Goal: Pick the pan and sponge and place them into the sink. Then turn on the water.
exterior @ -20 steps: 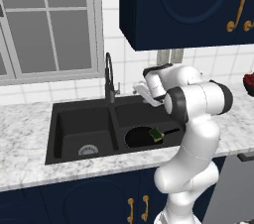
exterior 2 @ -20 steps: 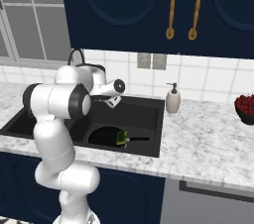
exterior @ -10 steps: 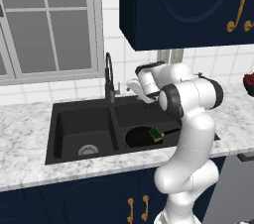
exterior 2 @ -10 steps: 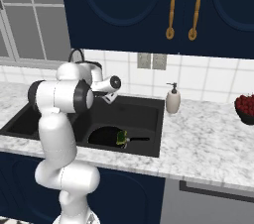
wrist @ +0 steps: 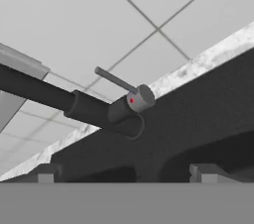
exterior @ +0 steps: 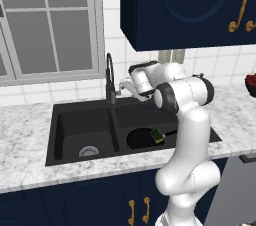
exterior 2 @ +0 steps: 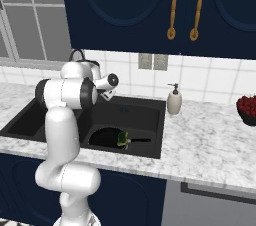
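Currently, my gripper: jaws wide apart, empty, near faucet.
Pan: in sink, right basin.
Sponge: inside pan.

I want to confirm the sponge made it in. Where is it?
In the left base view the sponge lies in the pan, inside the sink's right basin, beside the arm.

I count one frying pan and one sponge, one double-basin sink with two basins, one faucet, one soap dispenser, one bowl of red fruit, and two gold cabinet handles overhead.
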You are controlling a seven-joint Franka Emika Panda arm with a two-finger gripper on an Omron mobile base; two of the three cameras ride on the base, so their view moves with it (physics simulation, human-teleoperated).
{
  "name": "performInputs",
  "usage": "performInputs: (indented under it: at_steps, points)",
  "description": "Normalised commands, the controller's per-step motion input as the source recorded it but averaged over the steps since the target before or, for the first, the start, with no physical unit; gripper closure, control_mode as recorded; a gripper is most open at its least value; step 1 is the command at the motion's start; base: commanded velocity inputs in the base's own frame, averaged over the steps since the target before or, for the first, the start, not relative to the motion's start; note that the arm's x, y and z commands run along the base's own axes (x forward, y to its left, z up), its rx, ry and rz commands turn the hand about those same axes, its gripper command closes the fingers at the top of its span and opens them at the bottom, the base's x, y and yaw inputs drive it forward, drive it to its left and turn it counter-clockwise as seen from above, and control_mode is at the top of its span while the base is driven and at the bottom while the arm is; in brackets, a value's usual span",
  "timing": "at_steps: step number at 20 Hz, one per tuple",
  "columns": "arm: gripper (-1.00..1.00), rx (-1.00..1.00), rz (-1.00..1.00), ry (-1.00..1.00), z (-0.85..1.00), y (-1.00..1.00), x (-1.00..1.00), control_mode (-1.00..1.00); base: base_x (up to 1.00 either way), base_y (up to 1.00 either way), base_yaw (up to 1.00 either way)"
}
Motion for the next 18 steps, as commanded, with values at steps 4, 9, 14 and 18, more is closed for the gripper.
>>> performInputs:
  at_steps: [4, 9, 14, 18]
  points:
    - [-1.0, 0.0, 0.0, 0.0, -0.12, 0.0, 0.56, -1.0, 0.0, 0.0, 0.0]
    - [-1.0, 0.0, 0.0, 0.0, -0.25, 0.0, 0.36, -1.0, 0.0, 0.0, 0.0]
    - [-1.0, 0.0, 0.0, 0.0, -0.09, 0.02, 0.26, -1.0, 0.0, 0.0, 0.0]
    - [-1.0, 0.0, 0.0, 0.0, 0.0, 0.14, 0.11, -1.0, 0.0, 0.0, 0.0]
